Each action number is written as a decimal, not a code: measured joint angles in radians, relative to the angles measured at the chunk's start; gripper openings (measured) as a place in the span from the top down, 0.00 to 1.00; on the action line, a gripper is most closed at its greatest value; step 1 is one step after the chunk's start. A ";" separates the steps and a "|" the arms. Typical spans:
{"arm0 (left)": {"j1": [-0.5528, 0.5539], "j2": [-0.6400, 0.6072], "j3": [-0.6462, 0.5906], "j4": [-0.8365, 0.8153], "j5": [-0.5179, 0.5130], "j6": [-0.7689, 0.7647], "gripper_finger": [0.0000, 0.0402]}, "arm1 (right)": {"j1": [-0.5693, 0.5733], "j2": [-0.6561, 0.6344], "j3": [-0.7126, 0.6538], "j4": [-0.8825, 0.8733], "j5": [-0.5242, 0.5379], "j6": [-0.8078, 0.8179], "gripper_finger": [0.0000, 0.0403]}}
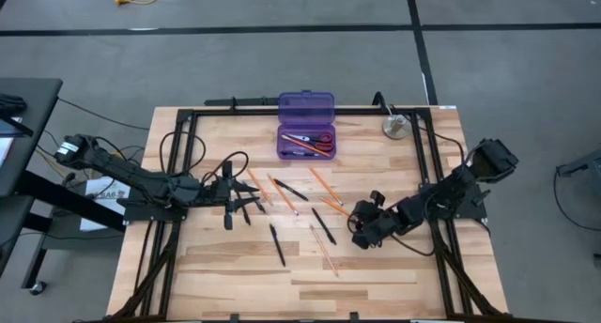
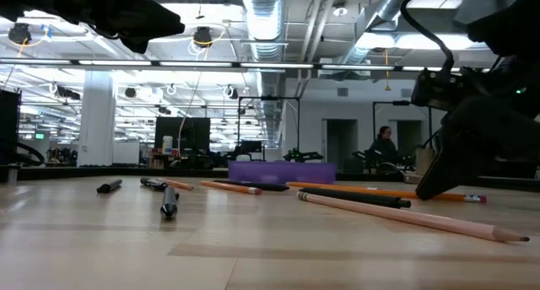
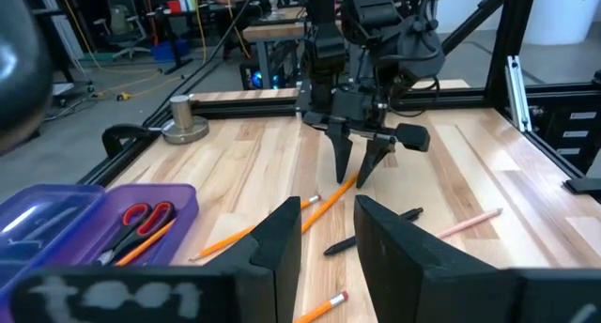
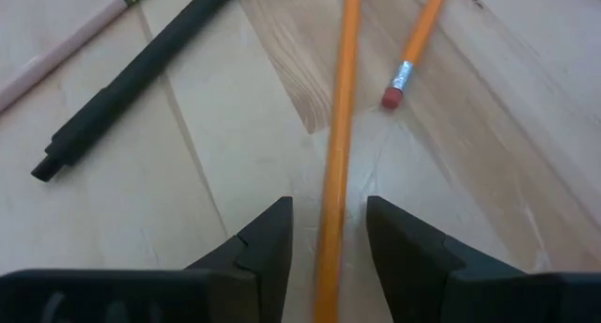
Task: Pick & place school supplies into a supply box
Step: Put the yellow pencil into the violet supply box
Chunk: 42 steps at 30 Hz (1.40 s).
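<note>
The translucent purple supply box (image 1: 305,126) lies open near the table's far edge, with the red-handled scissors (image 1: 322,140), an orange pencil and a dark pen inside. Several orange pencils and black pens lie flat and scattered across the table's middle (image 1: 291,206). My right gripper (image 4: 329,231) is open and points down at the table. Its fingers stand on either side of one orange pencil (image 4: 336,145) and do not touch it; the left wrist view shows the same stance (image 3: 362,168). My left gripper (image 3: 329,231) is open and hovers over the supplies on the left (image 1: 233,196).
A round silver-grey metal disc (image 1: 394,127) sits near the far right corner. A black pen (image 4: 131,74), a pale wooden pencil (image 4: 66,41) and a second orange pencil (image 4: 418,37) lie close to my right gripper. Black frame rails (image 1: 188,163) border the table.
</note>
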 joint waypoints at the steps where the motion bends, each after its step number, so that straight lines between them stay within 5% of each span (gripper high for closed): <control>1: 0.000 0.000 0.000 0.000 0.000 0.001 0.77 | -0.002 0.000 0.000 -0.001 -0.005 0.000 0.68; 33: 0.000 0.000 0.000 -0.020 0.000 0.000 0.77 | -0.030 0.000 -0.001 -0.046 -0.055 0.017 0.98; 42: 0.000 0.000 0.000 -0.020 0.000 0.000 0.77 | -0.030 0.000 -0.002 -0.040 -0.059 0.017 0.98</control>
